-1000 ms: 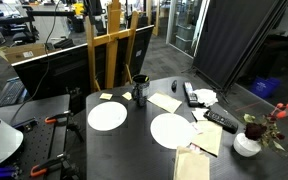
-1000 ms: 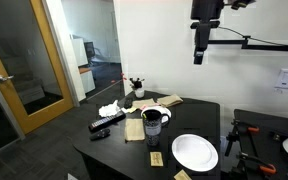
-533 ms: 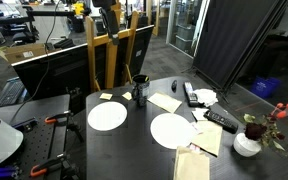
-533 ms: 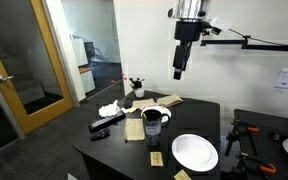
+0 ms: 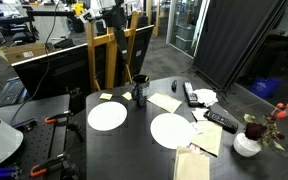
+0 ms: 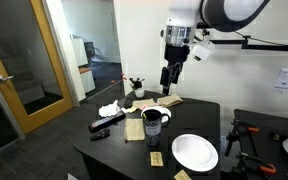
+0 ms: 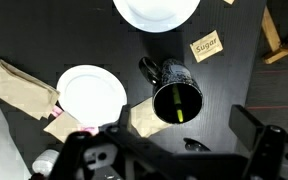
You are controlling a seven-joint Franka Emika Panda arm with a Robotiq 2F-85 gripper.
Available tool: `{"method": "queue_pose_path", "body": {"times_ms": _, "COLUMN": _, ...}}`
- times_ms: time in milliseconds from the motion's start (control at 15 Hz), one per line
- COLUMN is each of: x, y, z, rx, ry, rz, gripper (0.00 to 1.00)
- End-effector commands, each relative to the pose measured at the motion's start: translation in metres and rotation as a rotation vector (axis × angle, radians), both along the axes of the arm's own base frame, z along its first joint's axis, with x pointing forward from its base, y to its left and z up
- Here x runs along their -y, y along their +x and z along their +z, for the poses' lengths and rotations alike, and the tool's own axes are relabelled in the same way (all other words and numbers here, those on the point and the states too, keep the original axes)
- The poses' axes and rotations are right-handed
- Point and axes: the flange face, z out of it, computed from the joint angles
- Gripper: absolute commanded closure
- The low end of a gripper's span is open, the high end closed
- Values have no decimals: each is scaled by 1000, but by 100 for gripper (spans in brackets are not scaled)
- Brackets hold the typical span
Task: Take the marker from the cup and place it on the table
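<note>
Marker (image 7: 180,108) inside cup (image 7: 163,97), centre-right of wrist view.
Gripper (image 7: 174,160) at bottom edge, claw spread, well above table (image 7: 246,66).

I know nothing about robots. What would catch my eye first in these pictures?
Probably the robot arm's claw, hanging open high above the large dark tabletop. Nearly below it in the wrist view stands a small black cup with a thin yellow-green marker inside. A round white plate and a second white plate lie near the cup, bright against the dark surface.
</note>
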Motion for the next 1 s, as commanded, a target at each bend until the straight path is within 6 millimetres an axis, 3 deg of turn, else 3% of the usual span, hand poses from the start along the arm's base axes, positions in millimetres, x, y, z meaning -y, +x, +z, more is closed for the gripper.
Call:
{"method": "queue_pose_path", "body": {"times_ms": 0, "x": 0, "y": 16, "z": -20, "rx": -8, "ry": 1, "rz": -31, "gripper": 0}}
{"method": "queue_pose_path", "body": {"times_ms": 333, "x": -1, "y": 27, "z": -30, "rx": -18, "ry": 54, "rz": -17, "gripper": 0}}
{"method": "queue_pose_path", "body": {"times_ms": 400, "x": 0, "y": 18, "z": -32, "rx": -33, "ry": 25, "rz": -22, "gripper": 0}}
{"method": "queue_pose_path", "body": {"times_ms": 933, "x": -1, "y": 23, "z": -33, "rx": -31, "ry": 35, "rz": -20, "gripper": 0}}
